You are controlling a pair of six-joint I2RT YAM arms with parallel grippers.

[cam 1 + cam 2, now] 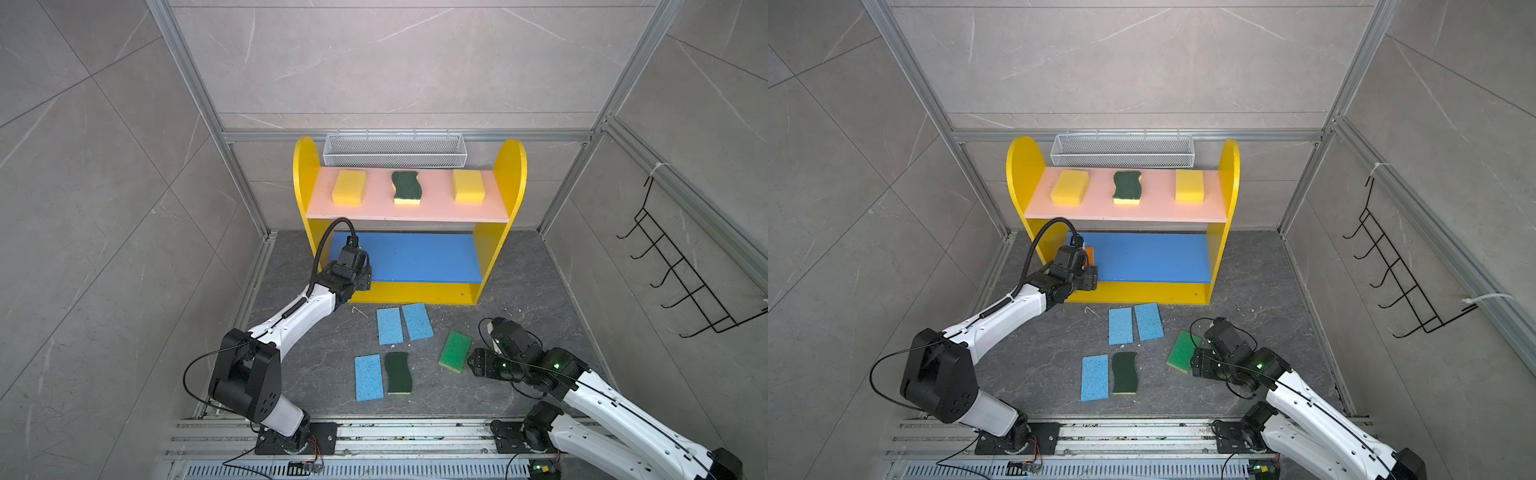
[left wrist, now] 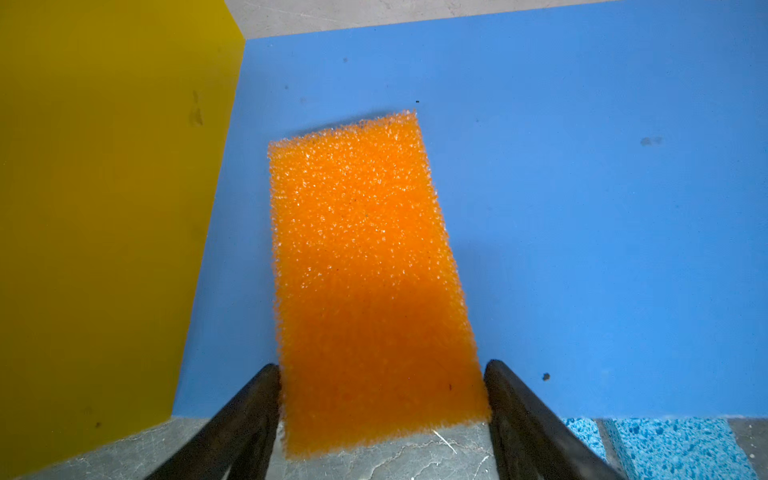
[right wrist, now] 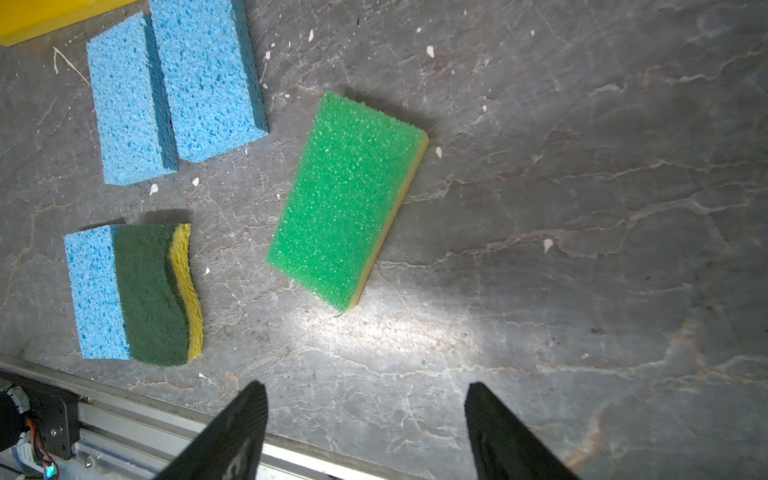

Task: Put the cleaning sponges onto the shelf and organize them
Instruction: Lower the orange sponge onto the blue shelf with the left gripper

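My left gripper (image 2: 381,365) sits closest to the lens. Both black fingers (image 2: 249,415) stand open at the long edges of the orange-topped sponge (image 2: 357,257), so I judge I've let it go, no longer grasping. It lies over the left end of the blue lower board (image 2: 582,208), just beside the yellow side panel (image 2: 104,208), w/ its near end hanging past the board's front edge.

Biggest thing next: the shelf (image 1: 305,174) at the back of the bench (image 1: 519,291). Its pink upper board (image 1: 436,203) carries 3 sponges, well apart: yellow block (image 1: 349,187), dark-green scourer (image 1: 406,186), 2nd yellow block (image 1: 468,185). So 3 placed, 1 just let go, approx a third along by my reckoning.

Left on the bench, 5:
- light-blue sponge (image 1: 390,325), just beside a 2nd light-blue sponge (image 1: 417,315)
- 3rd light-blue sponge (image 1: 368,377), touching the 2nd scourer (image 1: 397,372)
- bright-green-topped sponge (image 1: 455,350)

My right gripper (image 3: 365,385) hangs near that last one, jaws spread wide, nothing between them.

No brand, label or writing legible anywhere.
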